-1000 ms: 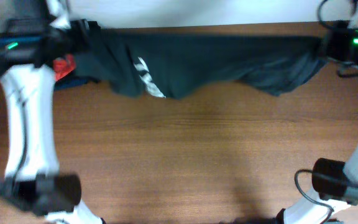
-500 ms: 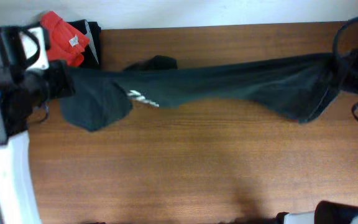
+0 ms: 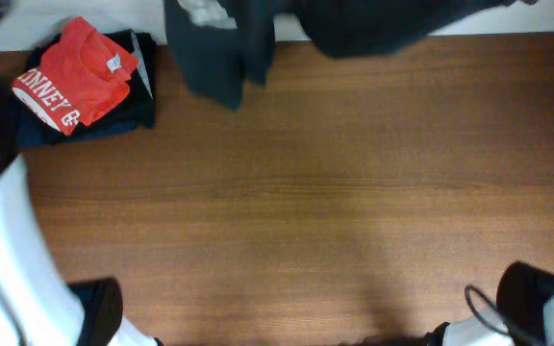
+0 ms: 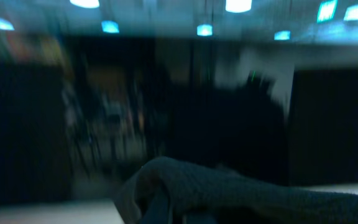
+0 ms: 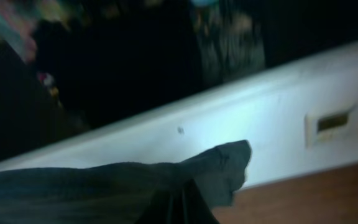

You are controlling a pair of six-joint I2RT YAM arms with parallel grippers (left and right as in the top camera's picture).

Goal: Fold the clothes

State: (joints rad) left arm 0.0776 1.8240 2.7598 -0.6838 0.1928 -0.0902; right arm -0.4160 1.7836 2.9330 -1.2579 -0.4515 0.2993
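**Along the top edge, overhead view: T-shirt [image 3: 354,29] gripped at both ends**

You have the charcoal T-shirt bunched across the upper middle of the overhead frame. Most of it lies over the pale strip beyond the far edge of the table [image 3: 306,211]. One flap hangs lower at upper centre-left, over the wood, and a scrap of white lettering shows near the top edge.

Your left gripper [image 4: 173,214] sits at bottom centre of its wrist view. It is closed with dark cloth gathered over it, and the fingers are barely legible in the blur. Your right gripper [image 5: 176,208], at bottom centre of its wrist view, is likewise clamped on a bunched fold of the same shirt. A corner of that cloth stands up to the right against a white wall band [image 5: 260,118].

At upper left of the overhead frame, a red shirt [image 3: 70,86] with white lettering lies on dark folded garments [image 3: 138,101]. The pile is near the hanging flap but apart from it. Your left arm [image 3: 8,240] runs down the lower-left edge, and part of your right arm [image 3: 546,308] shows at lower right.
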